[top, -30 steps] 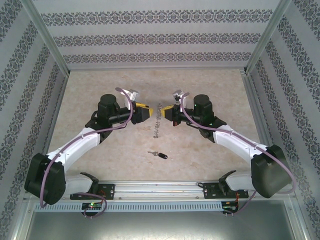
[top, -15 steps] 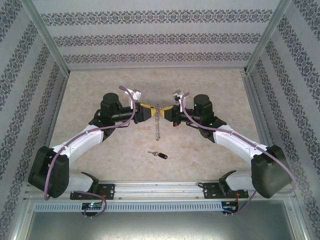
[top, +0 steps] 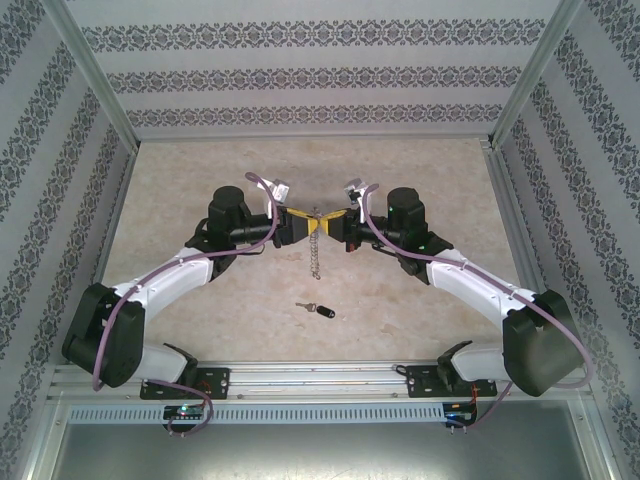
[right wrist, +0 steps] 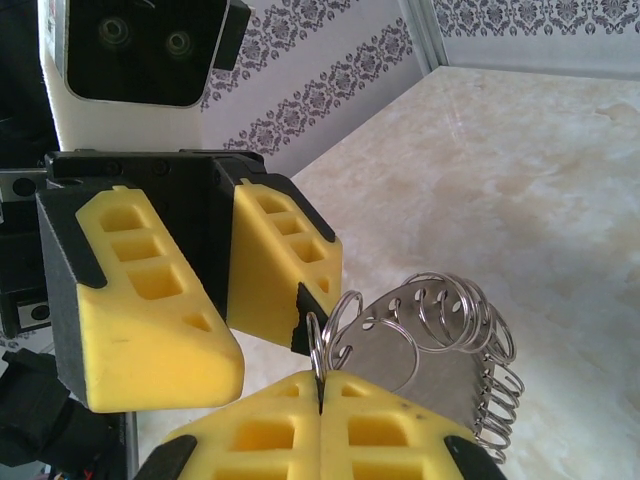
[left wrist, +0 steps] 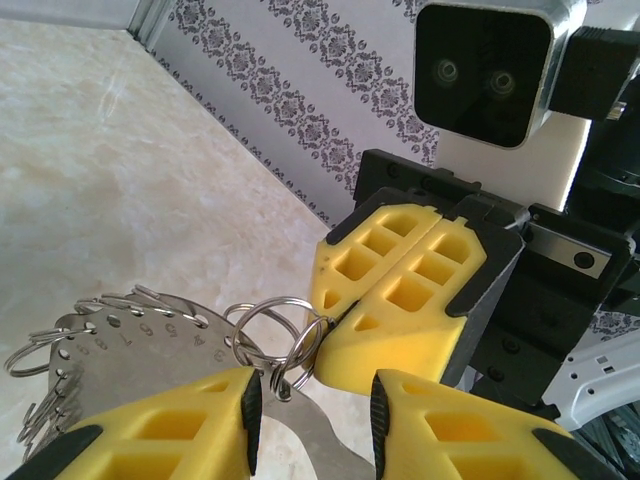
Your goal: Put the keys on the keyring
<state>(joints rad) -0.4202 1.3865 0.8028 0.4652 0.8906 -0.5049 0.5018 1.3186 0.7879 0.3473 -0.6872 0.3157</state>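
The keyring [top: 317, 255] is a flat grey metal disc with numbered holes along its rim, each carrying a small split ring. It hangs above the table's middle. My right gripper [right wrist: 320, 385] is shut on one small split ring of the keyring [right wrist: 440, 360]. My left gripper [left wrist: 310, 400] faces it tip to tip, its jaws apart. The keyring [left wrist: 130, 340] lies by the left pad, and its edge passes through the gap. The key [top: 318, 309], silver with a black head, lies on the table below the keyring. In the top view my left gripper [top: 300, 222] and right gripper [top: 328, 224] nearly touch.
The marble-patterned tabletop [top: 200, 170] is fenced by patterned walls [top: 300, 80] at the back and sides. A metal rail [top: 320, 380] runs along the near edge, where both arm bases stand.
My left gripper has moved right to meet the right gripper at the keyring's top, and its jaws have narrowed. The right arm and the key have stayed put.
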